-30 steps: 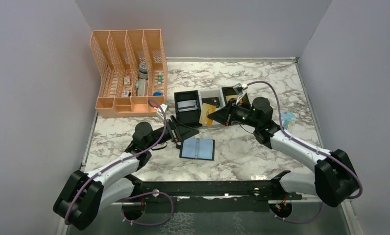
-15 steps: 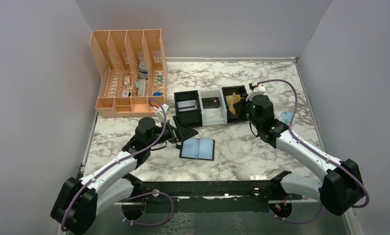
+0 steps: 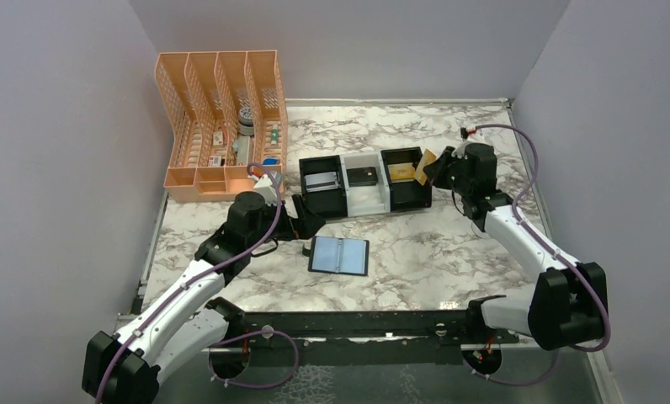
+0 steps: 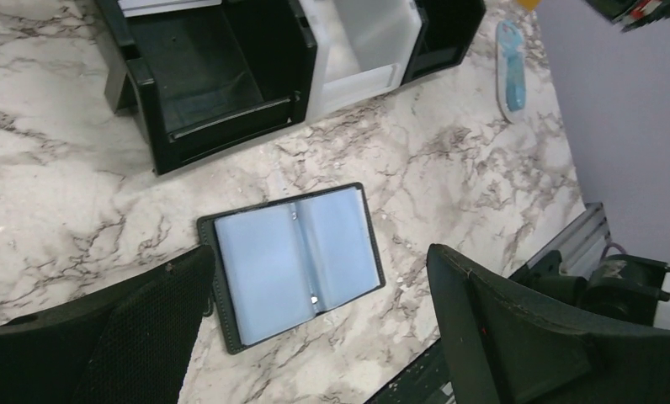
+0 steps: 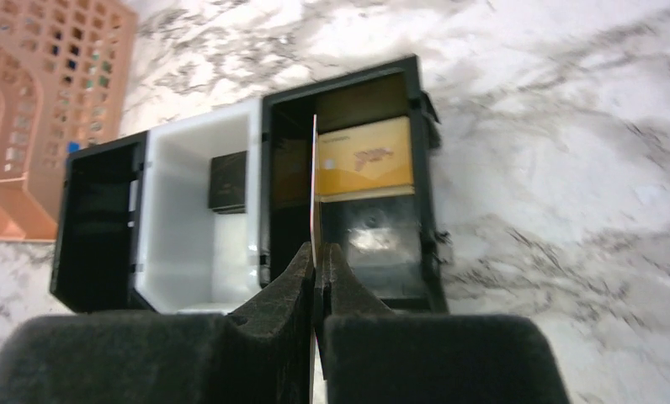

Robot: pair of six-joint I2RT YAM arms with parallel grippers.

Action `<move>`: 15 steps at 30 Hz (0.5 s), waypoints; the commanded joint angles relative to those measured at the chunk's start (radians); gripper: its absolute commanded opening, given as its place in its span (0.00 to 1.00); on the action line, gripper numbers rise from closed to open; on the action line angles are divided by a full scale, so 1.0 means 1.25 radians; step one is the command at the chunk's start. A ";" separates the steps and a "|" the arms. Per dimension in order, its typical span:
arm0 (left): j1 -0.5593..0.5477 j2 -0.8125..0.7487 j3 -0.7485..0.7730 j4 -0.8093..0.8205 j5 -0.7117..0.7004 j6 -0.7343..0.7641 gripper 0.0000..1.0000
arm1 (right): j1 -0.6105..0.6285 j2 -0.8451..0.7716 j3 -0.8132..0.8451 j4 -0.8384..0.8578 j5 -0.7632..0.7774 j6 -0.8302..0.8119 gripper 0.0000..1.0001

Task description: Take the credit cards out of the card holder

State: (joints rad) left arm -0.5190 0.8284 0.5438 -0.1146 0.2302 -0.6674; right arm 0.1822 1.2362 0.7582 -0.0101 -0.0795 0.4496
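The card holder [image 3: 340,255] lies open and flat on the marble, its blue-grey lining [image 4: 291,261] facing up. My left gripper [image 3: 306,229] hovers well above the table, off the holder's left end, open, with the wallet showing between the wide-apart fingers [image 4: 517,328]. My right gripper [image 3: 437,168] is shut on a gold credit card [image 3: 426,160], seen edge-on [image 5: 314,185] over the right black tray [image 3: 416,198]. Another gold card [image 5: 365,160] lies inside that tray. A dark card [image 5: 228,181] rests in the white tray [image 3: 367,200], and a grey card [image 3: 321,181] in the left black tray [image 3: 325,204].
An orange mesh organizer [image 3: 220,126] holding small items stands at the back left. A pale blue object [image 4: 510,63] lies on the marble right of the trays. Grey walls close in on both sides. The black mounting rail [image 3: 357,324] runs along the near edge.
My right arm has swung right with the gold card, from beside the white tray to the right black tray's far side. My left arm has drawn back slightly, still open.
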 commanded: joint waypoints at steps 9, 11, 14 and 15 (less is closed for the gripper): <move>-0.001 -0.007 0.049 -0.099 -0.096 0.098 0.99 | 0.026 0.132 0.133 0.222 -0.164 -0.283 0.01; -0.001 -0.010 0.059 -0.116 -0.109 0.104 0.99 | 0.056 0.137 0.144 0.202 -0.133 -0.438 0.01; -0.001 -0.020 0.059 -0.127 -0.121 0.104 0.99 | 0.093 0.128 0.114 0.194 -0.116 -0.666 0.01; -0.002 -0.026 0.056 -0.128 -0.126 0.102 0.99 | 0.100 0.122 0.095 0.190 -0.126 -0.738 0.01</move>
State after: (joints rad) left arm -0.5190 0.8257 0.5858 -0.2382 0.1280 -0.5667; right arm 0.2619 1.4063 0.9066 0.1947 -0.2272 -0.0422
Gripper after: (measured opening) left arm 0.992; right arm 0.014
